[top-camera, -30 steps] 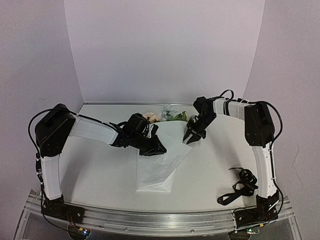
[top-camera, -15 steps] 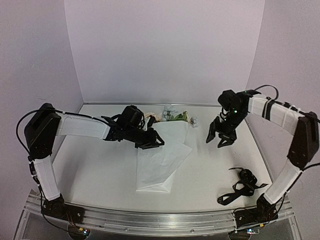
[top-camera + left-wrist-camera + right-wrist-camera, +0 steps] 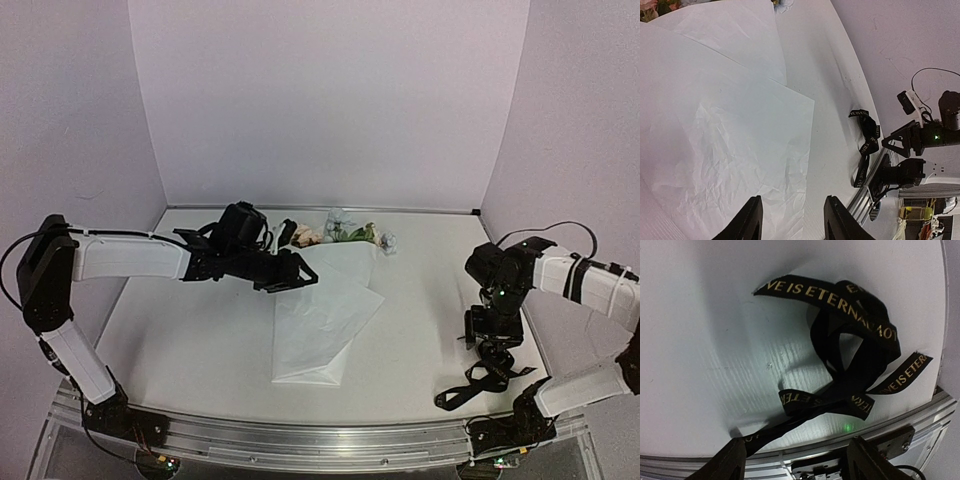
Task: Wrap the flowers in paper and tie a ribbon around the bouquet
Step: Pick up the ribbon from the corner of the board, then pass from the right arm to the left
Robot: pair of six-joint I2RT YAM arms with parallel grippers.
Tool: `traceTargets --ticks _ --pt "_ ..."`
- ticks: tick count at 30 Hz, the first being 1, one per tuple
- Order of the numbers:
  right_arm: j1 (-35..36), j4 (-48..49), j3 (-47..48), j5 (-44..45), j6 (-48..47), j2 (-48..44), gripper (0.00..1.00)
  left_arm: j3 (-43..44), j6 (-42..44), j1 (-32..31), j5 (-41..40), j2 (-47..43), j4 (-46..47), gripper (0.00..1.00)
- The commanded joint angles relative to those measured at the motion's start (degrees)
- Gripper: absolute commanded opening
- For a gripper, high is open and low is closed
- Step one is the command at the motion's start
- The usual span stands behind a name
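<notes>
Right gripper (image 3: 796,460) is hovering over the ribbon (image 3: 840,345), jaws apart, empty | left gripper (image 3: 792,220) is hovering above the paper (image 3: 730,125), jaws apart | paper is lying flat on the desk (image 3: 190,335), thin, probably tearing easily | flowers (image 3: 345,232) are lying at its far edge | ribbon is lying tangled at the desk's near right edge, likely limp and light; pinch a loose end.

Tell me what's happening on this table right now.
Flower wrapping is partway done. The paper lies loosely folded on the table, with the flowers poking out at its far edge. The left hand hovers open over the paper, holding nothing. The right hand hangs open just above the ribbon, which lies in a tangle near the table's near right edge, not yet picked up or tied.
</notes>
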Motion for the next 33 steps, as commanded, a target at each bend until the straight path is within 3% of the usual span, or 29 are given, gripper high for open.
traceTargets --ticks 1,6,12,19,21,25,26,33 --pt "-2.59 1.25 2.50 5.01 -2.37 3.59 0.69 -1.18 1.24 0.11 -0.69 -3.21 -0.36 0.44" --pt "-3.51 2.93 -2.12 1.11 5.95 3.17 0.63 -2.86 1.01 0.12 -1.84 -5.02 -0.46 0.44" --pt "-3.29 11.77 -8.00 -3.55 13.80 3.80 0.57 -2.98 1.06 0.12 -1.22 -4.51 -0.63 0.44" --pt "-2.81 17.66 -14.27 -0.85 18.34 3.52 0.48 -2.26 1.15 0.11 -1.29 -4.19 -0.95 0.44" --pt "-2.84 17.85 -13.43 -0.82 17.30 4.83 0.41 -2.30 1.07 0.12 -1.25 -3.99 -0.86 0.44" --pt "-2.82 18.14 -11.55 -2.50 15.73 5.74 0.06 -2.48 1.36 0.12 -1.58 -4.49 -0.96 0.44" --pt "-2.77 17.90 -10.82 -2.97 15.19 5.06 0.01 -2.62 1.58 0.12 -1.67 -4.79 -0.85 0.44" --pt "2.07 11.48 5.73 -14.79 3.19 1.59 0.00 -3.89 5.39 0.11 0.45 -7.90 2.55 0.46"
